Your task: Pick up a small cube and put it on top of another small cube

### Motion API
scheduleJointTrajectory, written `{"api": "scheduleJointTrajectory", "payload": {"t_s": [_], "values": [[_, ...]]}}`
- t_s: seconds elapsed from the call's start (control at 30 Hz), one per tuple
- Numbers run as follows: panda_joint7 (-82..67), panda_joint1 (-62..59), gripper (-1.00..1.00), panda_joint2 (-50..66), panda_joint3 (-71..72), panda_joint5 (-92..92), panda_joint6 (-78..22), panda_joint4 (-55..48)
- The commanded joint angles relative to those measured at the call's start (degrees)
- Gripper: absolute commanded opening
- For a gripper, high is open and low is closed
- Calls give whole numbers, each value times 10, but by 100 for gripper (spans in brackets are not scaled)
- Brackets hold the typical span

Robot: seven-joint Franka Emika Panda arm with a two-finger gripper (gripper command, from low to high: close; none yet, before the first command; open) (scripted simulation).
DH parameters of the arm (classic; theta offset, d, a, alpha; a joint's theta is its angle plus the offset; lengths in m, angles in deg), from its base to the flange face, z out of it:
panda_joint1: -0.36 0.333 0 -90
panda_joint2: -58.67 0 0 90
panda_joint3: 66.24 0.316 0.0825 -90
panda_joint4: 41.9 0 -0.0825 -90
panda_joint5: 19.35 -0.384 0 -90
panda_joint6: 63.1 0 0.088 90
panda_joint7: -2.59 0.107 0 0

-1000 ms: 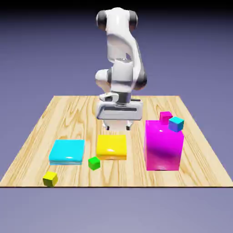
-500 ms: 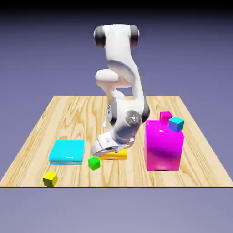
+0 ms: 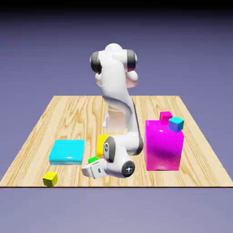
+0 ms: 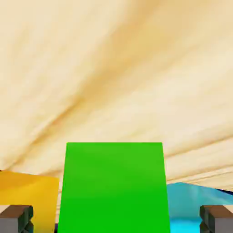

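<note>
Now, in the exterior view, going left to right, we are seeing the olive-yellow cube (image 3: 50, 179) lying on the bench (image 3: 36, 132) at eight o'clock from the green cube (image 3: 93, 160), and the cyan block (image 3: 67, 152) sitting between nine and ten. The green cube is resting on the bench, partly hidden by the arm (image 3: 116, 91). In the hand view we are finding it between the fingertips of the tool (image 4: 116, 219), which are standing wide apart, holding nothing, gaps showing on both sides. The yellow block (image 3: 102, 144) is peeking out past one o'clock; the magenta block (image 3: 163, 148) is standing near three; the magenta cube (image 3: 165, 117) and cyan-topped cube (image 3: 176, 124) are showing around two.
</note>
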Motion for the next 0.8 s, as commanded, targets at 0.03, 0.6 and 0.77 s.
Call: {"api": "scheduleJointTrajectory", "payload": {"t_s": [0.03,0.6,0.77], "values": [[-15,14,-100,-11,10,-17,-50,-40],[-32,322,-100,-68,91,-79,-373,-308],[-40,420,-100,-75,115,-101,-475,-373]]}}
